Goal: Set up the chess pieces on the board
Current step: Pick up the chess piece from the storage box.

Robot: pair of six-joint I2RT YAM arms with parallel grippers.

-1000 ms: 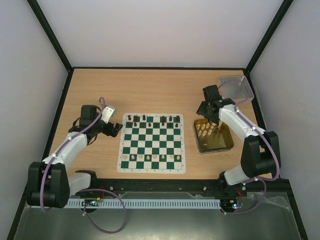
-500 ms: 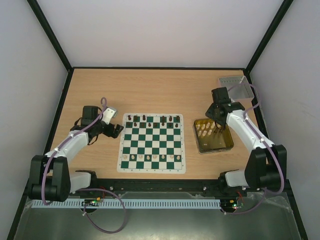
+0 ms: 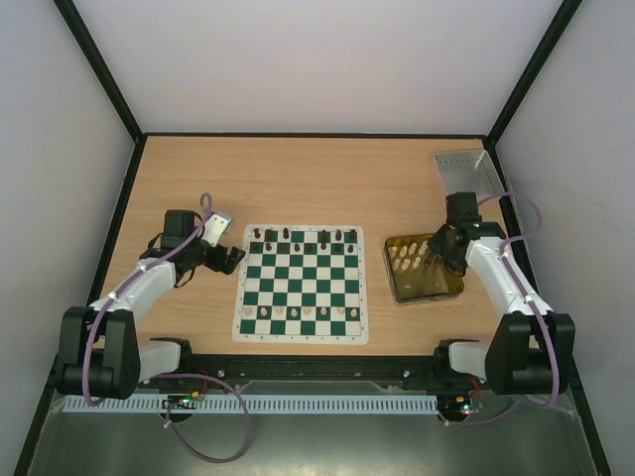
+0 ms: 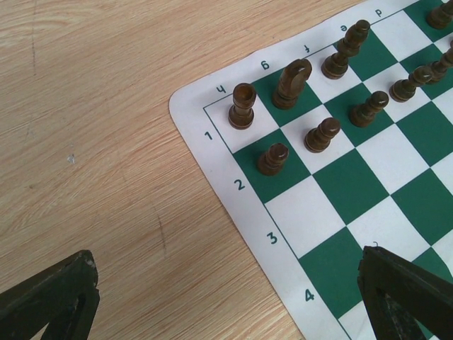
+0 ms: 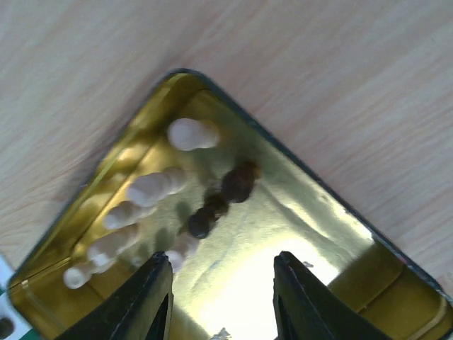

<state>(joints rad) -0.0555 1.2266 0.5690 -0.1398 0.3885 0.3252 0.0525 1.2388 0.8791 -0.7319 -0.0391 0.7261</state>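
Pale walls (image 3: 298,59) enclose a wood-grain bench (image 3: 298,178), seen from above. The board (image 3: 303,284), a green-and-white checked mat, lies flat at the centre of the frame. Some chess pieces (image 3: 303,236) stand on it: dark ones along its upper edge, light ones in a row near its lower edge.

To the right of the board, and apart from it, sits a gold tin (image 3: 425,288). A grey tray (image 3: 466,169) lies at the upper right.

The left tool (image 3: 230,260) hangs just left of the board's upper left corner. In the left wrist view its fingers (image 4: 53,301) are spread wide at the lower corners with nothing between them. Above them, a dark rook (image 4: 243,106), a knight (image 4: 292,83) and pawns (image 4: 273,159) stand upright on the corner squares.

The right tool (image 3: 438,256) is over the tin. In the right wrist view its fingers (image 5: 152,297) are parted and hold nothing. Cream pieces (image 5: 152,185) and a few dark pieces (image 5: 219,198) stand upright on the tin's floor, towards its upper left corner.
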